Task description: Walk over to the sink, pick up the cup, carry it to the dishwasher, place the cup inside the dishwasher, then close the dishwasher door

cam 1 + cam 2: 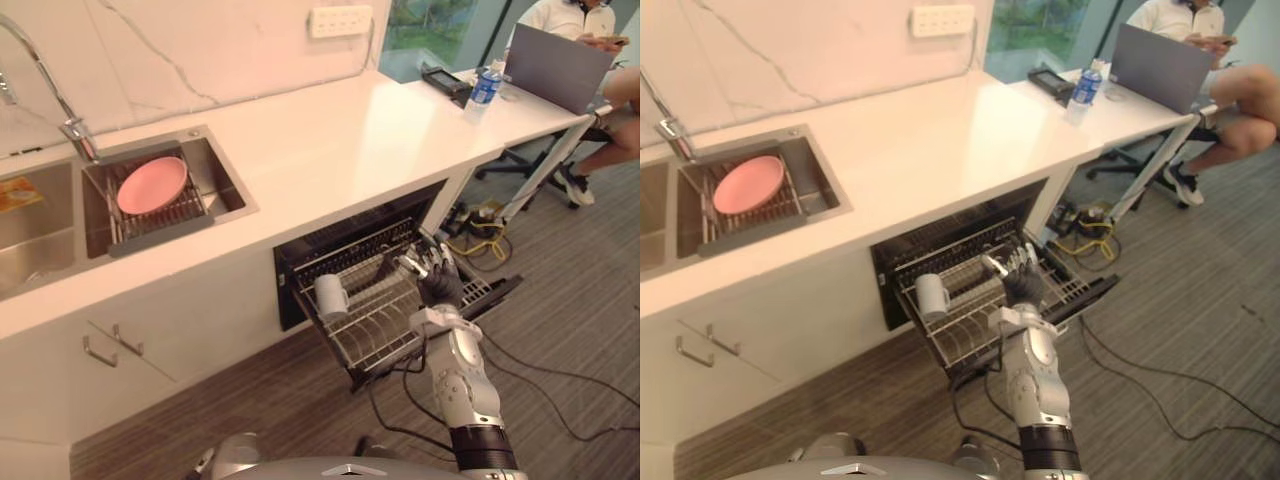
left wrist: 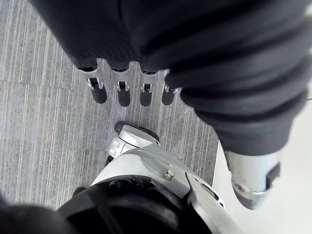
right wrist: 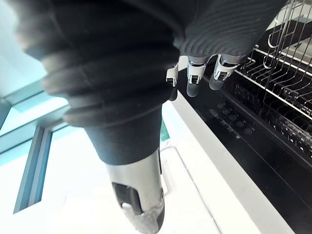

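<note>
A white cup (image 1: pixel 331 295) lies on its side at the left end of the pulled-out wire rack (image 1: pixel 385 322) of the open dishwasher (image 1: pixel 375 225) under the counter. My right hand (image 1: pixel 437 277) hovers over the right part of the rack, fingers straight and open, holding nothing, a short way right of the cup. In the right wrist view the fingertips (image 3: pixel 193 88) point along the dishwasher's dark control strip and the rack wires. My left hand (image 2: pixel 124 87) hangs open over the wood-look floor. The dishwasher door (image 1: pixel 495 290) lies folded down.
The sink (image 1: pixel 150 195) at the left holds a pink plate (image 1: pixel 152 184) in a drainer, with a tap (image 1: pixel 60 100) behind. A water bottle (image 1: pixel 485 84) and laptop (image 1: pixel 560 65) sit at the counter's far right, where a person is seated. Cables lie on the floor right of the dishwasher.
</note>
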Available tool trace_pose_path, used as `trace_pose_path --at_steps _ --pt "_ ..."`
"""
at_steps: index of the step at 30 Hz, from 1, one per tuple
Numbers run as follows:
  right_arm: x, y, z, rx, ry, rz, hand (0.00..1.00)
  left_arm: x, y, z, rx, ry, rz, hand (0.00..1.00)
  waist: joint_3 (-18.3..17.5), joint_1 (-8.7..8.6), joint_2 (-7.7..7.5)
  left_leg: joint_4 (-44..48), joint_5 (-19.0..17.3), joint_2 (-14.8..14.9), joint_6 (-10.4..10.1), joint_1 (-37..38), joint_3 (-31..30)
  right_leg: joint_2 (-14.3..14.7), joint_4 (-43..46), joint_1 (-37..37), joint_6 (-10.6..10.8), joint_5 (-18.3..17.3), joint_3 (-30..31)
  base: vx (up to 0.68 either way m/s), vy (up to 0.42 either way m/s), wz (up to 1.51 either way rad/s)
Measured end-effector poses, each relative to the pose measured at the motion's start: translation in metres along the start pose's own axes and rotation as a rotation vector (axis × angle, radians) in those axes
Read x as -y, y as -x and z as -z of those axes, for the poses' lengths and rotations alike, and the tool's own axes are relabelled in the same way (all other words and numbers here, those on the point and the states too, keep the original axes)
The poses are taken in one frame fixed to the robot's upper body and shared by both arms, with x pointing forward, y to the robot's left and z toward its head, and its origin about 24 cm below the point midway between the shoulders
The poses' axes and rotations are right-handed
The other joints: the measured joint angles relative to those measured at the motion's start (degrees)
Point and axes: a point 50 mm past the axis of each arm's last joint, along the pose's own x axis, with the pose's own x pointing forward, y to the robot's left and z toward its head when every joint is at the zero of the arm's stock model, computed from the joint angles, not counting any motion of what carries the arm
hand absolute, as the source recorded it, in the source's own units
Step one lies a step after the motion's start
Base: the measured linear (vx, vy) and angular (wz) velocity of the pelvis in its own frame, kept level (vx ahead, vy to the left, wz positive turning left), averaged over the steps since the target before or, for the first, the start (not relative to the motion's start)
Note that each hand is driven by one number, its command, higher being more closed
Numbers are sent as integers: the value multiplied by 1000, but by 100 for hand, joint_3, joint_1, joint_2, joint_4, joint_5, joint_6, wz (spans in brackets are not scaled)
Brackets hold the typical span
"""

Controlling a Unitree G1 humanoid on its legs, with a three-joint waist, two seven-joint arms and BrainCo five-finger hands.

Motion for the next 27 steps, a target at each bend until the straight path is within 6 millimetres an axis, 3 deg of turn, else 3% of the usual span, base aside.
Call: trace_pose_path --at_steps 4,7,8,10,12,13,14,15,17,19,20,22,23,24,25,27 --pt "11 -1 -5 20 -4 114 0 -2 0 3 15 30 9 0 88 -114 29 -41 186 -176 116 -148 -134 -196 56 2 61 6 -164 18 57 34" --pt "19 -5 -21 110 21 172 0 2 -1 7 31 107 59 0 247 -170 105 -92 311 -291 67 -177 -307 -369 10 173 103 -15 -384 -5 29 58" --pt "15 -9 -30 162 41 163 0 1 -1 11 35 144 68 0 340 -189 99 346 86 -225 -10 -362 -253 -449 60 201 110 -60 -379 -69 84 30" --pt "1 -18 -47 253 53 117 0 -3 -1 20 11 178 69 0 371 -224 56 1212 -154 63 189 -718 -189 -771 320 77 251 -197 -282 -67 126 -2" --pt "-7 -17 -62 330 54 82 0 -6 -1 32 -16 196 65 0 355 -257 95 1128 -146 314 180 -655 -245 -926 390 62 335 -259 -179 2 205 -19" --pt "-8 -12 -81 408 76 55 0 -4 -2 45 -38 196 70 0 294 -374 212 670 -262 521 230 -589 -318 -1070 523 -16 526 -333 -169 130 340 -1" --pt "-7 -10 -89 446 82 57 0 -6 -2 47 -39 182 63 0 311 -423 204 640 1 484 -229 -582 -121 -1273 660 -12 761 -327 -97 202 431 15" --pt "0 -9 -94 469 82 81 0 -11 -1 41 -10 126 50 0 339 -496 26 758 -19 259 -255 -598 -75 -1491 665 4 863 -305 59 190 366 25" --pt "8 -7 -101 495 87 111 0 -17 0 27 41 39 19 0 266 -555 -157 1048 -256 -46 -118 -762 -17 -1723 544 59 883 -331 293 187 268 26" --pt "10 -7 -103 512 100 122 0 -21 1 14 69 -9 6 0 223 -547 -209 1244 -357 -239 -3 -868 2 -1781 278 217 798 -192 320 209 182 23" --pt "11 -7 -105 516 106 131 0 -19 2 7 72 -40 10 0 216 -530 -221 1339 -409 -381 32 -918 -16 -1879 275 178 981 215 275 174 146 7" --pt "12 -7 -105 512 84 151 0 -11 0 11 49 -41 26 0 196 -370 -128 1169 -424 -485 120 -848 57 -1946 373 -71 533 645 242 153 183 -28" --pt "13 -7 -106 514 83 149 0 -6 -1 22 3 -56 41 0 145 -300 -38 852 -354 -573 239 -692 170 -1958 321 -220 -16 1085 251 129 177 -44" --pt "13 -6 -108 527 113 142 0 -1 0 28 -16 -53 78 0 132 -296 53 534 -277 -611 367 -479 235 -1969 633 -343 -152 1105 258 166 169 -33" --pt "12 -4 -109 533 129 135 0 -1 0 27 -14 -51 87 0 152 -316 41 431 -242 -612 421 -397 255 -1954 1032 -447 -118 838 272 140 85 -11" --pt "1 2 -119 583 147 67 0 -5 1 24 -35 -30 79 0 202 -301 -22 104 -184 -599 515 -80 195 -1404 1976 -641 165 -403 272 144 59 -4"
